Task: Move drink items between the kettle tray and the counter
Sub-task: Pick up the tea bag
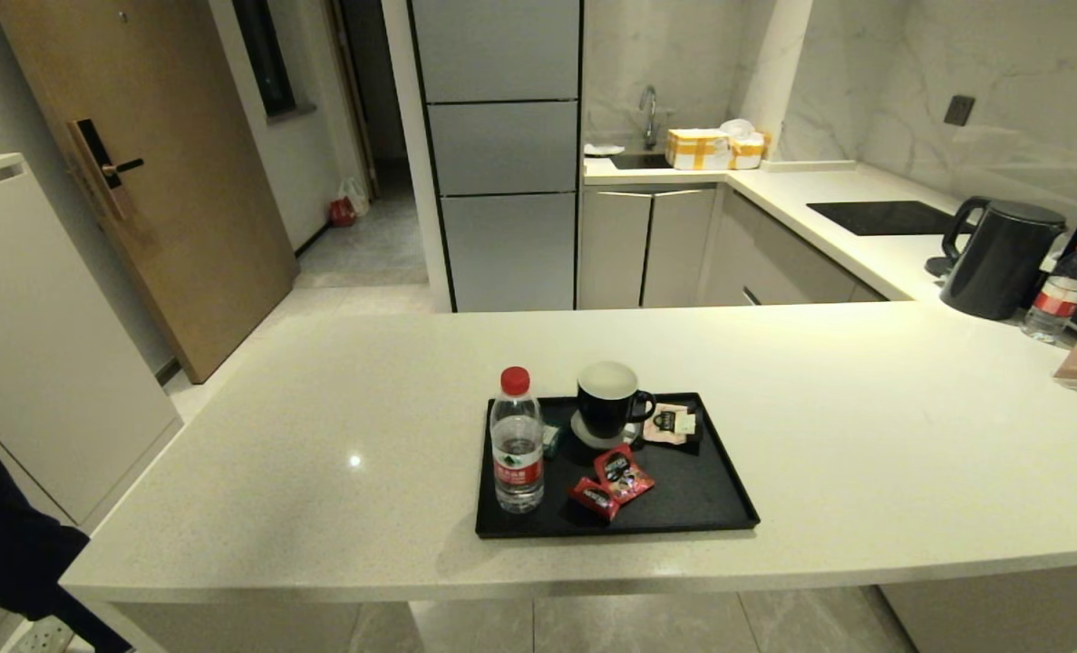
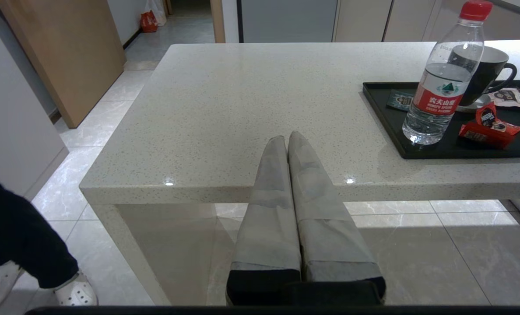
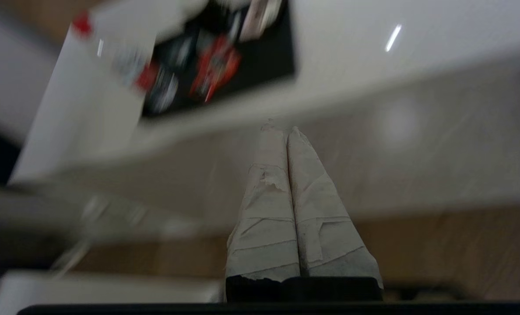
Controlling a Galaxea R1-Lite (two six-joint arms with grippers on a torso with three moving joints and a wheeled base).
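Observation:
A clear water bottle [image 1: 517,443] with red cap and red label stands upright at the left end of the black kettle tray [image 1: 711,517]. Two shiny red sachets [image 1: 613,482] lie near the tray's front middle. The tray rests on the speckled off-white counter [image 1: 321,435]. Neither arm shows in the head view. My left gripper [image 2: 286,139] is shut and empty, low before the counter's front edge, left of the tray [image 2: 387,122], the bottle [image 2: 444,83] and the sachets [image 2: 490,127]. My right gripper [image 3: 282,130] is shut and empty, below the counter's edge, with the tray [image 3: 260,65] far off.
A black mug [image 1: 609,399] on a coaster and pale packets [image 1: 671,423] share the tray's back. A black kettle [image 1: 1001,258], a second bottle [image 1: 1060,292] and a cooktop [image 1: 883,218] lie at the far right. A person's dark-clad leg [image 2: 19,236] stands at the counter's left.

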